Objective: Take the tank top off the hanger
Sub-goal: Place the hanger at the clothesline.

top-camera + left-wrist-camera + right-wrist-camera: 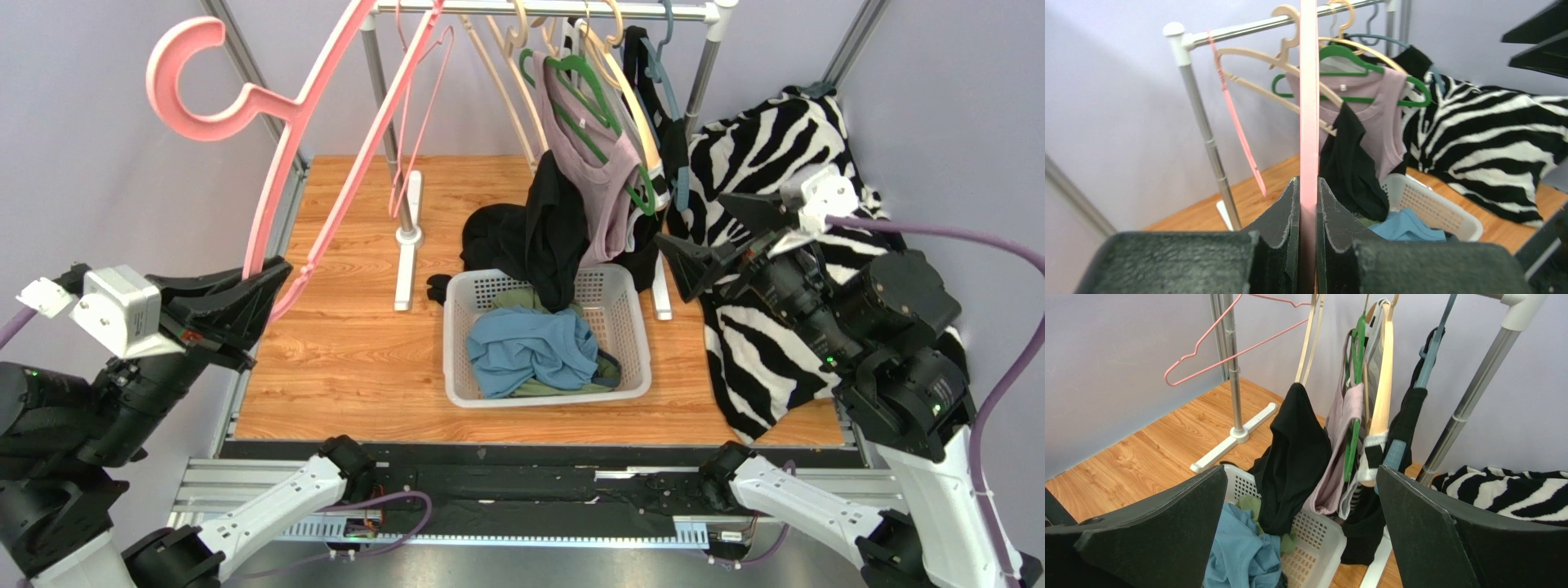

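A mauve tank top (601,184) hangs on a green hanger (586,92) on the rack rail; both also show in the left wrist view (1379,116) and the right wrist view (1339,447). A black garment (552,239) droops from the rack into the basket. My left gripper (264,288) is shut on a bare thick pink hanger (261,108), held up at the left, clear of the rack; the pink bar (1309,92) runs between the fingers (1290,208). My right gripper (718,239) is open and empty, just right of the hanging clothes (1301,471).
A white basket (456,355) with a blue garment (534,349) stands under the rack. A thin pink hanger (417,123) and beige hangers hang on the rail (552,10). Zebra-striped fabric (761,159) lies at the right. The rack's post and foot (405,233) stand mid-table.
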`<action>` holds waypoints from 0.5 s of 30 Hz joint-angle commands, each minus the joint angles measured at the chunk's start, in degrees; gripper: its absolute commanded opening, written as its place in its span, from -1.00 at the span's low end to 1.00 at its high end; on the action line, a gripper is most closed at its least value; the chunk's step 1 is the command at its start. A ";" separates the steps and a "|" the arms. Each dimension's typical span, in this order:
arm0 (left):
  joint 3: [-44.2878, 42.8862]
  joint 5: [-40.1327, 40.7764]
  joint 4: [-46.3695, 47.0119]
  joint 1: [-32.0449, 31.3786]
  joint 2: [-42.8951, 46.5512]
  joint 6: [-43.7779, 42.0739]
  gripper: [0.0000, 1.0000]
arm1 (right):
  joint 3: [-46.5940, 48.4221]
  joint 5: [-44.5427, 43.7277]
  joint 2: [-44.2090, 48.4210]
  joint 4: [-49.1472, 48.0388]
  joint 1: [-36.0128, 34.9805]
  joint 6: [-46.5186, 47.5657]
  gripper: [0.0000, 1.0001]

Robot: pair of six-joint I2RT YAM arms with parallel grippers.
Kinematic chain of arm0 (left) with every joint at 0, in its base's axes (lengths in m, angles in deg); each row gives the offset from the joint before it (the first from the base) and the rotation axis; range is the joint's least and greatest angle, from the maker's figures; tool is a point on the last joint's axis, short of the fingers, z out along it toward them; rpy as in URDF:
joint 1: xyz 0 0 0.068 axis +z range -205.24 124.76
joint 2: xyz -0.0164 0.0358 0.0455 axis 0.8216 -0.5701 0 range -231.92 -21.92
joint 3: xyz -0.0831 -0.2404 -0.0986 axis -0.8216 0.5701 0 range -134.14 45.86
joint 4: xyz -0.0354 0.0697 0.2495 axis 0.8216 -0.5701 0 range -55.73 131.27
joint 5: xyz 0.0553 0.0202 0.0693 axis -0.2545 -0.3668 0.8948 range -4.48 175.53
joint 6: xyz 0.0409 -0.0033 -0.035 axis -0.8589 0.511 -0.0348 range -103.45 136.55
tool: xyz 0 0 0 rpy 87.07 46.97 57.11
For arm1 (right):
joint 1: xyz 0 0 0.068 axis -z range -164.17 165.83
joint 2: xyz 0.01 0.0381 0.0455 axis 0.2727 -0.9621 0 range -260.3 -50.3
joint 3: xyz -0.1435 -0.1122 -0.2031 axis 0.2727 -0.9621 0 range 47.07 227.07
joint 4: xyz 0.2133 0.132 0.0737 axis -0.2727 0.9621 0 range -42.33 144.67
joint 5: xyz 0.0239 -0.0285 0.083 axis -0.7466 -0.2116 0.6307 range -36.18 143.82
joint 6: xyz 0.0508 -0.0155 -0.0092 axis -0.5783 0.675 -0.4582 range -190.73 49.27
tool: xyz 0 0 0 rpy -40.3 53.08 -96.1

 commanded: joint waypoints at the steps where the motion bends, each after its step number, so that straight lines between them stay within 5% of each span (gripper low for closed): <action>1: 2.06 6.39 -0.98 1.37 -3.66 7.51 -1.00 | 6.49 -2.01 -6.16 3.21 -0.26 -4.28 1.00; 15: 6.10 13.33 4.28 1.28 -8.15 13.41 -1.00 | 6.41 1.15 -15.65 -7.05 -0.44 -8.94 1.00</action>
